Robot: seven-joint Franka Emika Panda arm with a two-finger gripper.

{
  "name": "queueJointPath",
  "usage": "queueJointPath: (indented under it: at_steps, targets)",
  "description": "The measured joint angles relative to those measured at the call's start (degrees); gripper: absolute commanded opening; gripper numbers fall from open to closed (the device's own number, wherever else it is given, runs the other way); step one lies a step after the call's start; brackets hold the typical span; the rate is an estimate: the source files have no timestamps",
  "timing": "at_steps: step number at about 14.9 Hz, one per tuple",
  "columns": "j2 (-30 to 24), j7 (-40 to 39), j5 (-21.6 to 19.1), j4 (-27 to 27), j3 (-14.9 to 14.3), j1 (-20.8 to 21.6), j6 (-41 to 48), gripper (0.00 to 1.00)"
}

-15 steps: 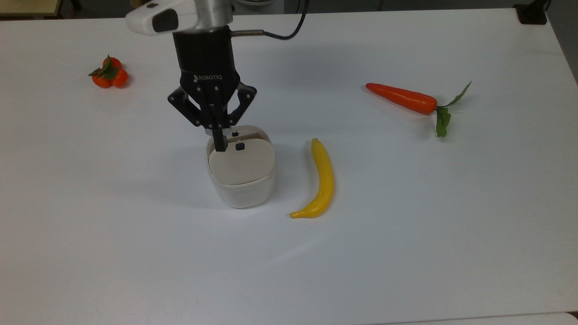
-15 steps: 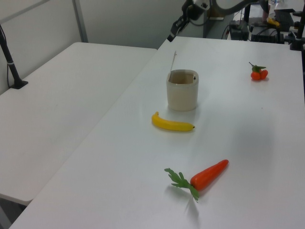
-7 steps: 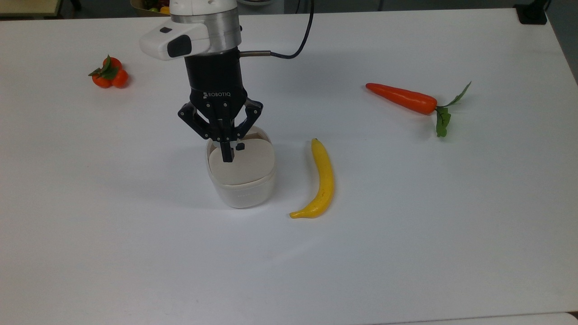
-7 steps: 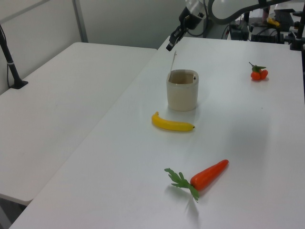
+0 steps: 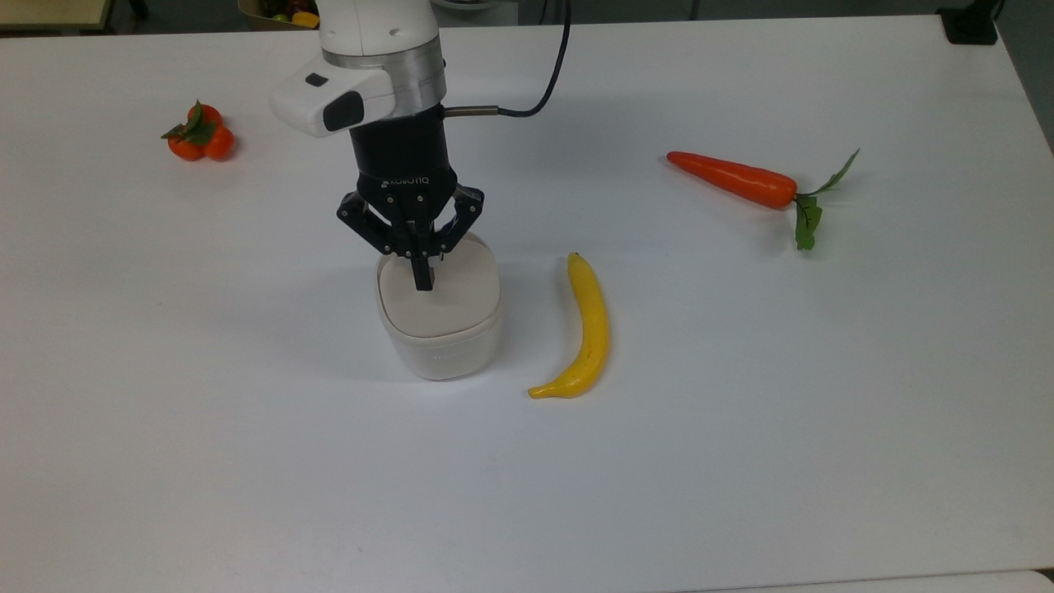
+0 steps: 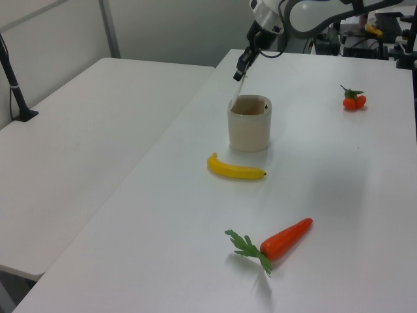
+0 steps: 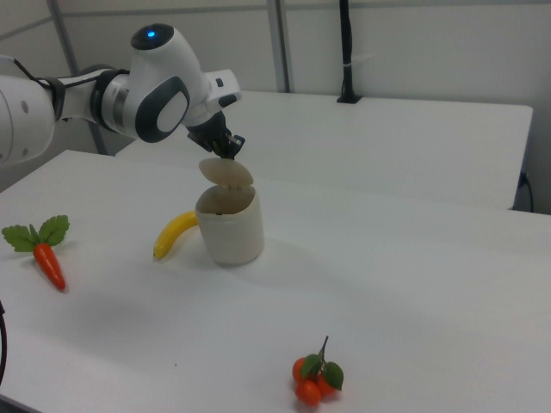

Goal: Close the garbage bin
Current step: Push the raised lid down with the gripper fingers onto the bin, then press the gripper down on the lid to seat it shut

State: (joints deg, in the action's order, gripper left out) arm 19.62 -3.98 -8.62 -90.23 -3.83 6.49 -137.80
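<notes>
Garbage bin [image 5: 440, 346] sits right under the gripper [image 5: 423, 280], its beige lid [image 7: 226, 171] standing tilted up, bin mouth open in the right view. Gripper fingers pinched together at the lid's upper edge, touching it. Banana [image 5: 586, 328] just beside the bin on the top view's right; carrot [image 5: 733, 179] and tomatoes [image 5: 199, 134] well apart from the gripper on the white table [image 5: 741, 412].

The arm reaches down with its wrist clearly tilted, and the gripper [image 5: 423, 278] has both fingers pressed together, pointing downward.
</notes>
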Motion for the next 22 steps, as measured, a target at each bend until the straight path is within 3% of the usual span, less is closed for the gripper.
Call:
queueJointPath:
  at_steps: [7, 14, 22]
  targets:
    - [-1.16, -2.49, 1.86, -0.34, 0.00, -0.24, 10.61, 0.00]
    - [-1.16, -2.58, 5.14, -3.71, 0.00, -0.24, 11.06, 0.00]
    - [-1.19, -2.64, 6.26, -5.12, 0.00, -0.16, 11.06, 0.00]
